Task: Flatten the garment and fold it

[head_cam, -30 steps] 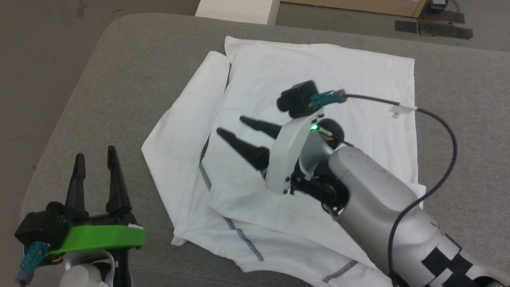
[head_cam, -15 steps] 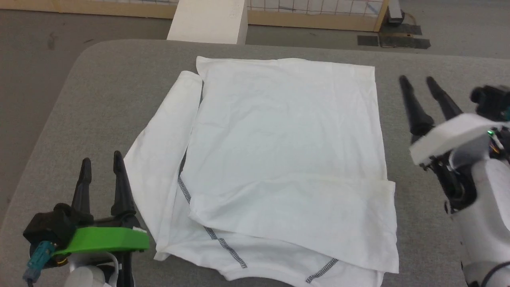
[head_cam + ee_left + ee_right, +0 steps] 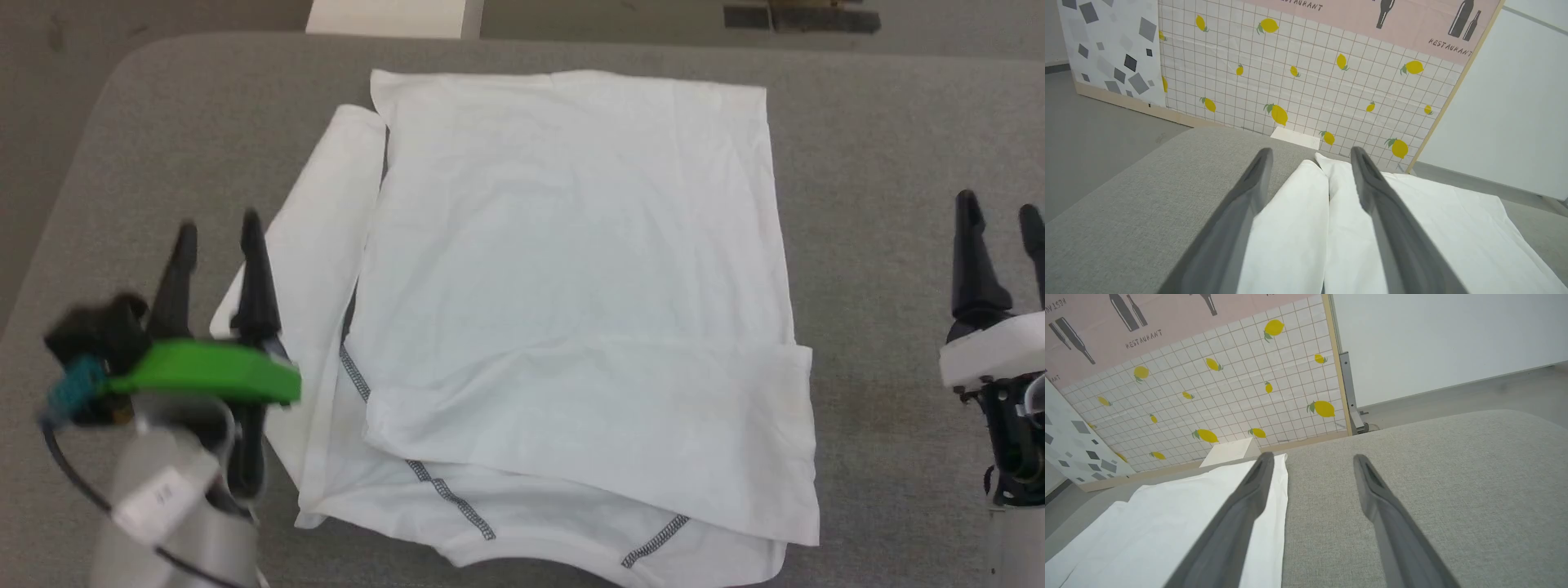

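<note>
The garment (image 3: 563,286), a white T-shirt with dark zigzag stitching near its front edge, lies partly folded on the grey table (image 3: 882,163). Its right side is folded over the middle, and a long strip of its left side lies uncovered. My left gripper (image 3: 219,224) is open above that left strip, with white cloth (image 3: 1298,228) seen between its two fingers in the left wrist view. My right gripper (image 3: 1000,208) is open over bare table to the right of the shirt, holding nothing. In the right wrist view the shirt's edge (image 3: 1265,522) shows between the fingers.
A white box (image 3: 392,16) stands on the floor past the table's far edge. Behind it is a wall panel (image 3: 1306,69) with a lemon-and-grid pattern. The table's rounded far-left corner (image 3: 122,65) drops to the floor.
My right arm has swung off the shirt to the table's right side. My left gripper has moved forward over the shirt's left strip. The camera has shifted.
</note>
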Available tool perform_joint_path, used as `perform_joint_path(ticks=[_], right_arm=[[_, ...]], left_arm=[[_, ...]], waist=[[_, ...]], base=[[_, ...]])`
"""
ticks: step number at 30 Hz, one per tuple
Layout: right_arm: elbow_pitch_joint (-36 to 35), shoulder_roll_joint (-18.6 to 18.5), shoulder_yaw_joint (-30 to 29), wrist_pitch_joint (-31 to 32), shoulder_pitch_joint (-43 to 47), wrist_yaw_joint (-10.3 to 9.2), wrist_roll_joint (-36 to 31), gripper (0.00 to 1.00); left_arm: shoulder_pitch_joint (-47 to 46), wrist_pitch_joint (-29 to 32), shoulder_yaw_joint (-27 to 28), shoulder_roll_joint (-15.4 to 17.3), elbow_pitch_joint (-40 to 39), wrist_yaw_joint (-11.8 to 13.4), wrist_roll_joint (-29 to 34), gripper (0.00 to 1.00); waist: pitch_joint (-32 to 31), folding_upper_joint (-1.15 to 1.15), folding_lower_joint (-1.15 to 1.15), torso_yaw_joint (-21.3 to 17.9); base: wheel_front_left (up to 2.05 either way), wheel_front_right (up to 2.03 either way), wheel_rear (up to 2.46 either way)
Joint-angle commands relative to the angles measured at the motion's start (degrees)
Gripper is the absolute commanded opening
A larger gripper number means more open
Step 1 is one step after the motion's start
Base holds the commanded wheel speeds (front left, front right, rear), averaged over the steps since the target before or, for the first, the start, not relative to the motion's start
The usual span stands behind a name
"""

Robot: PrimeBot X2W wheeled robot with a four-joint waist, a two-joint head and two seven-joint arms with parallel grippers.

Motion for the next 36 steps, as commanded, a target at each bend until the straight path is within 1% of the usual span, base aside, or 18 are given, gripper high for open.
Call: perform_joint_path(ticks=[1, 4, 6, 9, 13, 14, 18, 22, 27, 34, 35, 36], right_arm=[[-1.4, 0.2, -0.5, 0.4, 0.1, -0.06, -0.3, 1.0], [-3.8, 0.4, -1.1, 1.1, -0.6, -0.06, -0.1, 1.0], [-5.3, 0.4, -1.5, 1.6, -1.1, -0.06, 0.1, 1.0], [-6.8, 0.5, -2.1, 1.9, -1.7, -0.06, 1.1, 1.0], [-7.5, 0.5, -2.8, 1.8, -2.1, -0.06, 2.2, 1.0], [-7.6, 0.5, -3.0, 1.8, -2.3, -0.06, 2.6, 1.0], [-7.8, 0.5, -2.9, 1.6, -2.4, -0.06, 3.5, 1.0], [-8.0, 0.5, -3.0, 1.2, -2.4, -0.06, 3.9, 1.0], [-8.6, 0.5, -3.3, 1.3, -2.4, -0.06, 4.0, 1.0], [-9.6, 0.5, -4.8, 1.7, -2.3, -0.06, 4.2, 1.0], [-9.7, 0.5, -5.0, 1.8, -2.3, -0.06, 4.3, 1.0], [-9.7, 0.5, -5.2, 1.9, -2.3, -0.06, 4.3, 1.0]], left_arm=[[-4.0, 2.3, -0.1, 1.8, 1.4, -0.4, -1.0, 1.0], [-11.9, 8.4, -0.4, 5.0, 4.9, -0.7, -3.6, 1.0], [-17.4, 13.2, -1.1, 7.7, 7.4, -0.9, -4.8, 1.0], [-25.5, 21.7, -2.4, 11.6, 11.0, -1.0, -6.6, 1.0], [-34.1, 32.6, -3.8, 15.2, 14.8, -1.0, -8.7, 1.0], [-37.6, 37.7, -4.5, 16.0, 16.2, -1.0, -9.7, 1.0], [-42.7, 47.0, -6.5, 17.2, 19.1, -0.6, -10.4, 1.0], [-45.1, 52.9, -7.9, 18.3, 21.2, 0.5, -9.9, 1.0], [-46.0, 55.3, -8.7, 19.1, 22.5, 1.1, -9.5, 1.0], [-45.2, 60.3, -9.3, 17.3, 24.8, 0.6, -13.0, 1.0], [-45.1, 60.6, -9.0, 16.7, 24.6, 0.4, -14.2, 0.2], [-44.9, 60.7, -8.9, 16.3, 24.5, 0.3, -15.0, 0.0]], waist=[[3.6, 0.0, 0.0, -0.5], [6.8, 0.0, 0.0, -1.0], [9.2, 0.0, 0.0, -1.4], [12.8, 0.0, 0.0, -2.1], [16.5, 0.0, 0.0, -2.7], [18.2, 0.0, 0.0, -2.9], [20.7, 0.0, 0.0, -3.0], [22.5, 0.0, 0.0, -3.3], [24.1, 0.0, 0.0, -3.5], [25.2, 0.0, 0.0, -3.2], [25.3, 0.0, 0.0, -3.1], [25.3, 0.0, 0.0, -3.0]], base=[[0.0, 0.0, 0.0], [0.0, 0.0, 0.0], [0.0, 0.0, 0.0], [0.0, 0.0, 0.0], [0.0, 0.0, 0.0], [0.0, 0.0, 0.0], [0.0, 0.0, 0.0], [0.0, 0.0, 0.0], [0.0, 0.0, 0.0], [0.0, 0.0, 0.0], [0.0, 0.0, 0.0], [0.0, 0.0, 0.0]])
